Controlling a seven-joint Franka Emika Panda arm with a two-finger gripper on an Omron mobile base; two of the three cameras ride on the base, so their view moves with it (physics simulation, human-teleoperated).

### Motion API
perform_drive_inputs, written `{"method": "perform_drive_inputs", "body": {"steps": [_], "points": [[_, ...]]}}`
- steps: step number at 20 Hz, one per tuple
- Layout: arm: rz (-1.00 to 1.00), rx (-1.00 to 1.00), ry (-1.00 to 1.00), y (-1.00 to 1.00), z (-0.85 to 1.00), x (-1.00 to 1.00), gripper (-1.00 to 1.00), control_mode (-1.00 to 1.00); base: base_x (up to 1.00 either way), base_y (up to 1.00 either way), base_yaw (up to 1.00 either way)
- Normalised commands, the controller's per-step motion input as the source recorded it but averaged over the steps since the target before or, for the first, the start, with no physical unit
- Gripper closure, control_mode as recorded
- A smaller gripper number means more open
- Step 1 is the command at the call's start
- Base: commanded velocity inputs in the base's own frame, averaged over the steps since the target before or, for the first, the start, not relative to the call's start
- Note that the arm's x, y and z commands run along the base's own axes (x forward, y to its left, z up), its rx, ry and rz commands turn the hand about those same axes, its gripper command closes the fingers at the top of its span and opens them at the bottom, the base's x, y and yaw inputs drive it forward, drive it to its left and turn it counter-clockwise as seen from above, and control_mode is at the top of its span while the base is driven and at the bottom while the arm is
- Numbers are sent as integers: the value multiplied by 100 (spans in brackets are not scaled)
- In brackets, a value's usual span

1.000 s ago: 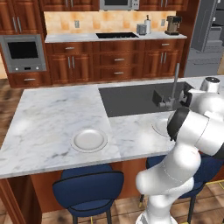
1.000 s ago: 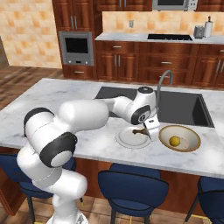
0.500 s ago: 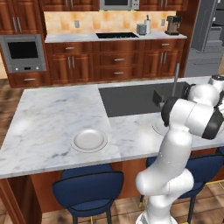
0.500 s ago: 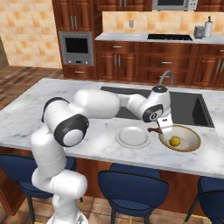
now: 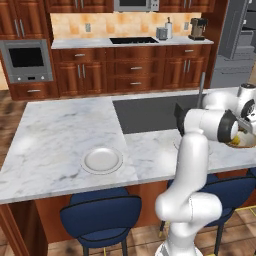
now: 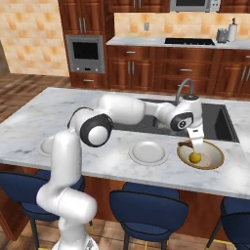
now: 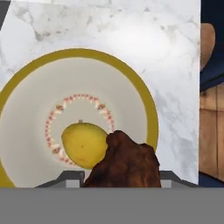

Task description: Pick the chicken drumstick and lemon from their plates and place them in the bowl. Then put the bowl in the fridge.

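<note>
Over the bowl (image 6: 200, 155), which sat on the marble table (image 6: 117, 168) near its front edge, the pincer (image 6: 196, 142) hung with the chicken drumstick (image 7: 124, 164) clamped between its jaws; in the hand view the brown meat rose at about 6 o'clock, overlapping the lemon (image 7: 84, 145). The lemon already lay inside the bowl, a little toward 6 o'clock from the centre in that view. In the right base view an emptied plate (image 6: 147, 153) stood just beside the bowl at 9 o'clock, and in the left base view another plate (image 5: 102, 160) lay well apart on the table.

The likely trouble was in the release. If the jaws let go from this spot, the drumstick would probably land on the rounded lemon and could roll toward the rim, or knock the fruit out. The bowl also sat close to the table's edge, so a hard drop or a brush from the pincer might nudge it outward. Later, carrying a shallow bowl with two loose pieces to the fridge (image 5: 239, 42) would risk spilling if it tilted.
</note>
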Motion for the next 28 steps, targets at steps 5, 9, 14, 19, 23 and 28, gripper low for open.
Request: {"method": "perform_drive_inputs", "body": {"steps": [5,9,14,19,23,28], "points": [[-5,2,4,-39,-24,21,100,-100,0,0,0],[-4,12,3,-34,-26,15,100,-100,0,0,0],[-3,14,0,-23,-29,1,100,-100,0,0,0],[-6,9,0,-1,-26,5,100,-100,0,0,0],[-6,4,0,0,-27,3,100,-100,0,0,0],[-6,0,0,1,-31,3,100,-100,0,0,0]]}}
